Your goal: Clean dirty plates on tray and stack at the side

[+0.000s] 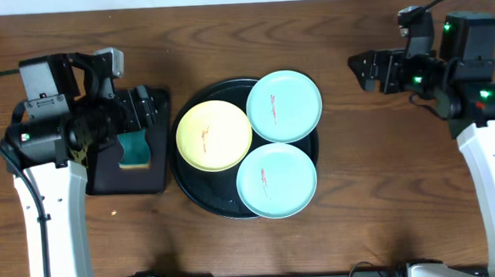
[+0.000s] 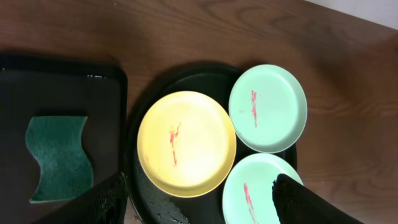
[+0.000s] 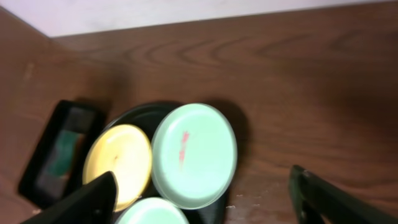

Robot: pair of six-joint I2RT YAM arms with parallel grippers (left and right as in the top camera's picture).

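Left tool and right tool each wide apart, empty; between them three red-smeared plates on round black tray.

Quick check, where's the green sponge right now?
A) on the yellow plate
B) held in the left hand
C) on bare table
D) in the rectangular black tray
D: the green sponge lies flat in the rectangular black tray, beside the round tray.
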